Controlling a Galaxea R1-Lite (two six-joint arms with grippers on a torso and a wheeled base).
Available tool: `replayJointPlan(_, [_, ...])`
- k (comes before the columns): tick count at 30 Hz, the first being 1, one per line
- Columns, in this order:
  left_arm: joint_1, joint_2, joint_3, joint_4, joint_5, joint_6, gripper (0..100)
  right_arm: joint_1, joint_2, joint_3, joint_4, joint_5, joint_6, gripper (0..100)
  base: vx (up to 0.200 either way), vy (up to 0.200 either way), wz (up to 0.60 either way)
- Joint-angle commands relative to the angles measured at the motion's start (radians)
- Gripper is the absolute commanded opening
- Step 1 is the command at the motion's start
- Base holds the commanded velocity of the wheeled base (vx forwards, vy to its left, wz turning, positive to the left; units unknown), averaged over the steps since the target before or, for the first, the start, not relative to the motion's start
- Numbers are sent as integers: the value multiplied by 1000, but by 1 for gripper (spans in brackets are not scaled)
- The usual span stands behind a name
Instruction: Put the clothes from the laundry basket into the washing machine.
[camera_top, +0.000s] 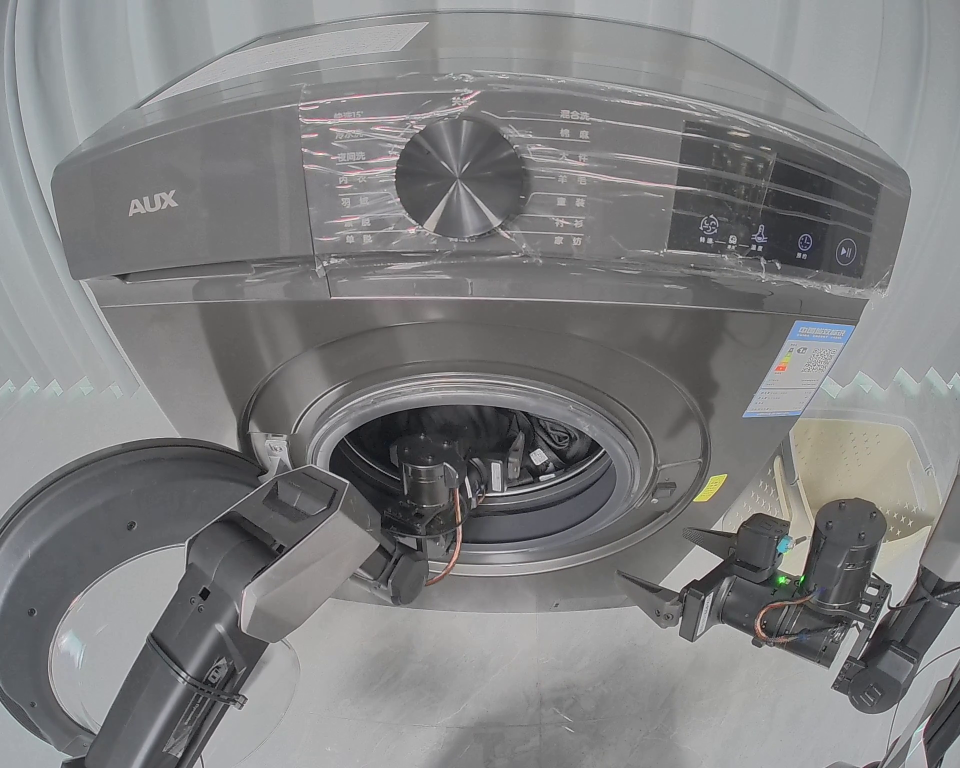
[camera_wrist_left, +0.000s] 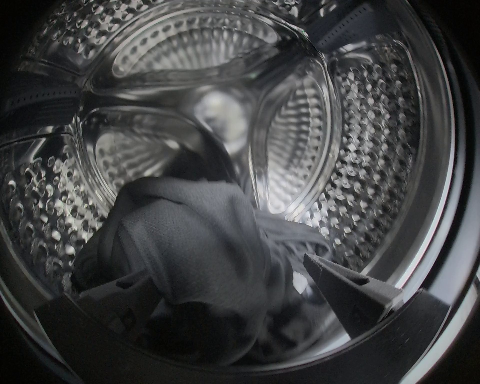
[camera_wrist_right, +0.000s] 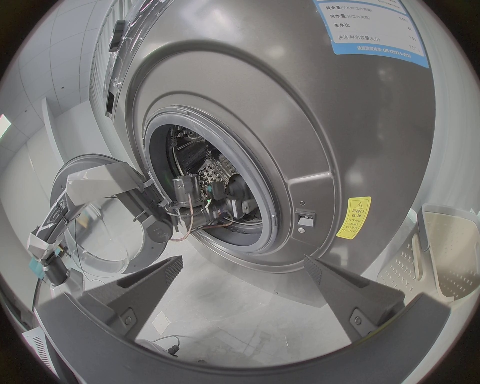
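While left end effector (camera_wrist_left: 215, 272) sits spread inside washing machine (camera_top: 480, 330) drum, grey garment (camera_wrist_left: 190, 225) lies betw. its tips: soft, light, limp; grip bunched fold. Right end effector (camera_wrist_right: 242, 260) spread, near laundry basket (camera_top: 870, 470).

You have a pale, glossy floor (camera_top: 540, 680) in front of you, with white pleated curtains (camera_top: 40, 250) hanging behind at both sides. The right wrist view gives you a white tiled ceiling (camera_wrist_right: 40, 75), and a small white square (camera_wrist_right: 161, 322) on the floor with a thin cable (camera_wrist_right: 167, 344) lying near it.
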Motion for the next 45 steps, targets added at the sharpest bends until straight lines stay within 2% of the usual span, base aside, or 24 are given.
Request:
replayJointPlan(1, [-62,-171,292,-23,-33,-3,100,1,0,3,-1,2,-1,100,0,0,0])
replayJointPlan(9, [-88,-315,496,-61,-34,-1,100,1,-3,3,-1,2,-1,100,0,0,0])
replayJointPlan(12, [-129,-398,619,-104,-39,-3,100,1,-3,1,-1,2,-1,100,0,0,0])
replayJointPlan(13, [-129,-398,619,-104,-39,-3,100,1,-3,1,-1,2,-1,100,0,0,0])
replayJointPlan(17, [-197,-492,774,-138,-65,-11,100,1,1,3,-10,0,-1,100,0,0,0])
replayJointPlan(21, [-244,-539,849,-160,-79,-40,100,1,-2,5,-11,0,-1,100,0,0,0])
replayJointPlan(27, [-324,-688,1025,-166,-89,-120,100,2,-12,51,-13,8,-2,100,0,0,0])
replayJointPlan(31, [-369,-797,1166,-169,-91,-141,100,16,-35,87,-22,11,-9,100,0,0,0])
replayJointPlan(38, [-379,-995,1346,-203,-73,-139,100,19,-42,117,-28,7,-4,100,0,0,0])
replayJointPlan(45, [-346,-1096,1409,-206,-59,-143,100,18,-140,170,-24,-4,-6,100,0,0,0])
